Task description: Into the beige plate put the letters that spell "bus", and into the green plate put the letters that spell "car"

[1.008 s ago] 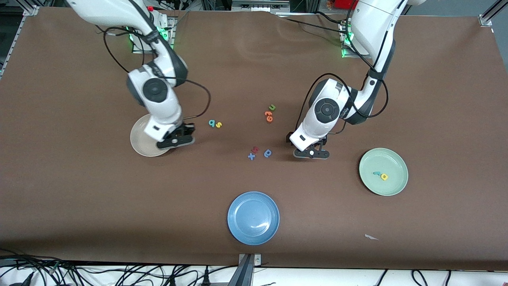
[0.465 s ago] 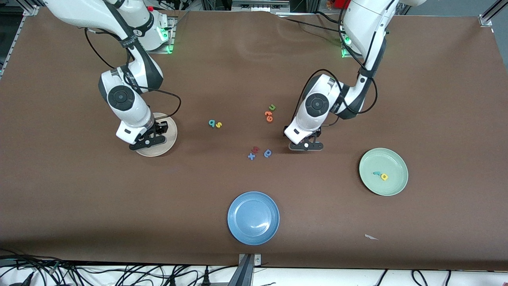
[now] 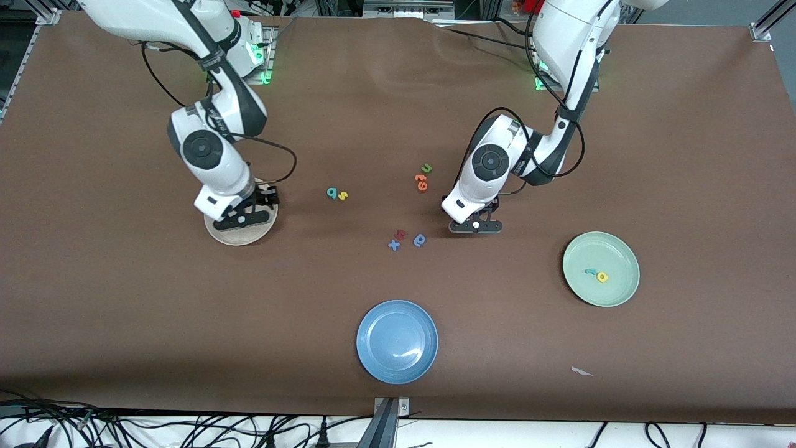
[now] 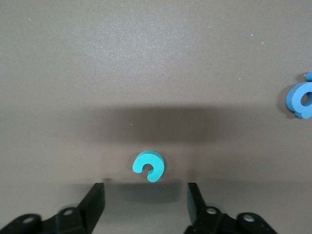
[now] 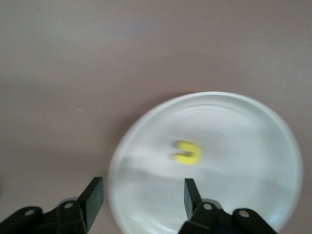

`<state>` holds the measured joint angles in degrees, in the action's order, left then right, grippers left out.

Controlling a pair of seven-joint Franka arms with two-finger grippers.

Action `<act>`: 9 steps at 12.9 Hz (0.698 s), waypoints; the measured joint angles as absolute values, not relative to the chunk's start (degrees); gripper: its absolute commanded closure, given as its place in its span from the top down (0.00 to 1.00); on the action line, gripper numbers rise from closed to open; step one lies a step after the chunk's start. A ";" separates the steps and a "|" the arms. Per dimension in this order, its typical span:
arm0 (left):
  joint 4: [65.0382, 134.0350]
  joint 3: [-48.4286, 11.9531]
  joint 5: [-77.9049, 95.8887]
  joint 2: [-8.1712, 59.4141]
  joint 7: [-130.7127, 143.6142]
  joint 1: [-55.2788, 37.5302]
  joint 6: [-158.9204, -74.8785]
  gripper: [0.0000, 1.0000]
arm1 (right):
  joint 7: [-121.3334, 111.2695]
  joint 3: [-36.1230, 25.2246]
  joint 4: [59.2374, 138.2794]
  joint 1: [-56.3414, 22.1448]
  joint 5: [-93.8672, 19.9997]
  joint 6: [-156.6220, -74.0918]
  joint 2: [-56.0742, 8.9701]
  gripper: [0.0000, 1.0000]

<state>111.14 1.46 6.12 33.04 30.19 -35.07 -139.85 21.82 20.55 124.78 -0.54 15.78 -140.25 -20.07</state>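
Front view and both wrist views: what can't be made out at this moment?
- Front view: the right gripper covers much of the beige plate, hiding the yellow letter there.
- Right wrist view: that letter is blurred, shape unreadable.
- Front view: the left gripper hides the teal c.
- Green plate: its teal letter is too small to read.

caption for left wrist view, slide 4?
Open left end effector over the teal c on the brown table.
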 measured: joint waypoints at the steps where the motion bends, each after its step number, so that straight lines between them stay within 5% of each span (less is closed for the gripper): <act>1: 111.09 1.47 6.13 33.24 30.39 -35.07 -139.94 0.65 | 26.02 21.18 124.78 -2.35 15.65 -141.58 -20.55 0.76; 9: 108.60 1.58 6.13 35.19 32.46 -35.02 -140.34 0.47 | 45.97 21.41 124.72 -13.13 15.56 -148.98 -25.26 0.76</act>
